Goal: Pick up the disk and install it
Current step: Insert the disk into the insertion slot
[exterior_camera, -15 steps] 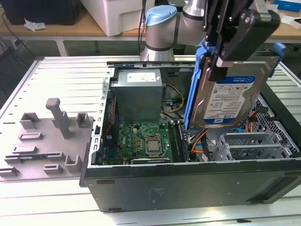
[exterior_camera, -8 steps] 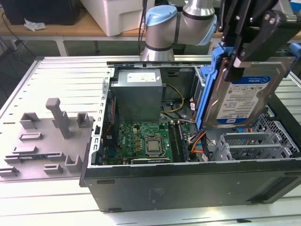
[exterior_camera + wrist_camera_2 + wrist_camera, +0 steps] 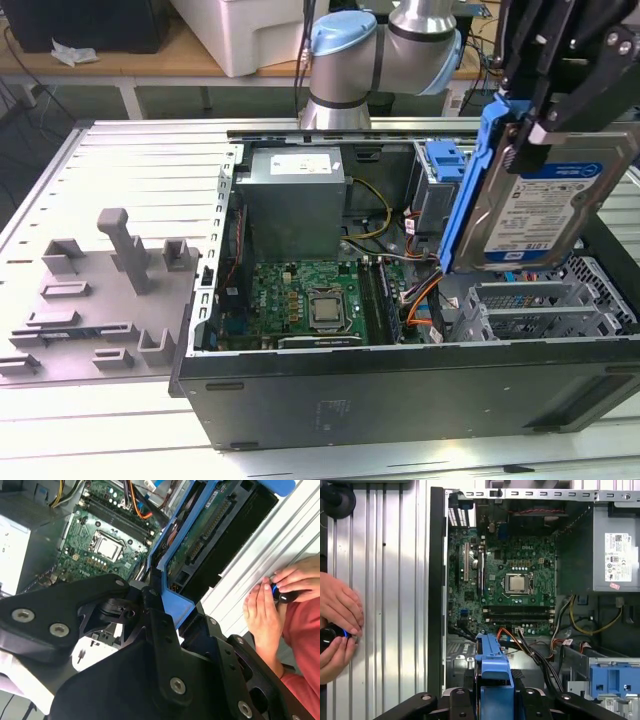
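Note:
The disk [image 3: 545, 205], a silver hard drive with a white-and-blue label in a blue carrier bracket, hangs tilted above the open computer case [image 3: 400, 385] at the exterior view's right. My black gripper [image 3: 560, 105] is shut on its upper end. In the second wrist view the disk [image 3: 210, 535] shows its circuit-board underside, and the blue bracket sits clamped between the black fingers [image 3: 150, 610]. In the first wrist view the bracket's edge [image 3: 492, 675] juts out over the case interior, above the motherboard [image 3: 512, 580].
Inside the case lie a grey power supply box [image 3: 295, 195], a silver drive cage with a blue tab [image 3: 445, 165] and loose cables [image 3: 540, 650]. A grey fixture [image 3: 105, 285] rests on the ribbed table [image 3: 130, 150]. A person's hands [image 3: 337, 622] hold a small black device beside the case.

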`<action>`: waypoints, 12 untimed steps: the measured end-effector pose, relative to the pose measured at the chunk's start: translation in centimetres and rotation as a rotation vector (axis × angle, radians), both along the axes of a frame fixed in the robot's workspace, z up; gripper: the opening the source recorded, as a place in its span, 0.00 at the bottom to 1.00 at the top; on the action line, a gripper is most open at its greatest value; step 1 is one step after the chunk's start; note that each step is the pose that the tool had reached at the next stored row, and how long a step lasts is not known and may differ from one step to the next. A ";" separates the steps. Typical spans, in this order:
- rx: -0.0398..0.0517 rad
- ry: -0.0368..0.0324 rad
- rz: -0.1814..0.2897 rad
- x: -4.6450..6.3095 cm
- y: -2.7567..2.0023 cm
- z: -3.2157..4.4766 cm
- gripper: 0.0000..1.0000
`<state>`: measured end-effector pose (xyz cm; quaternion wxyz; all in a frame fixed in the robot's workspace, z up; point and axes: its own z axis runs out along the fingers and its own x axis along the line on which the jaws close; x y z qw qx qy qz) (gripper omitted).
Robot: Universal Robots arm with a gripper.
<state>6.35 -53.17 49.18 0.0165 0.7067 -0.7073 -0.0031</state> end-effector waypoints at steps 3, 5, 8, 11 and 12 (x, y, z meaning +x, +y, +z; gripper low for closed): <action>0.0047 0.0000 -0.002 0.8 -0.06 -0.02 0.37; 0.0066 0.0000 -0.003 1.2 -0.10 -0.02 0.37; 0.0087 0.0000 -0.004 2.0 -0.18 -0.04 0.37; 0.0107 0.0000 -0.005 2.6 -0.24 -0.06 0.37; 0.0119 0.0000 -0.006 2.8 -0.27 -0.07 0.37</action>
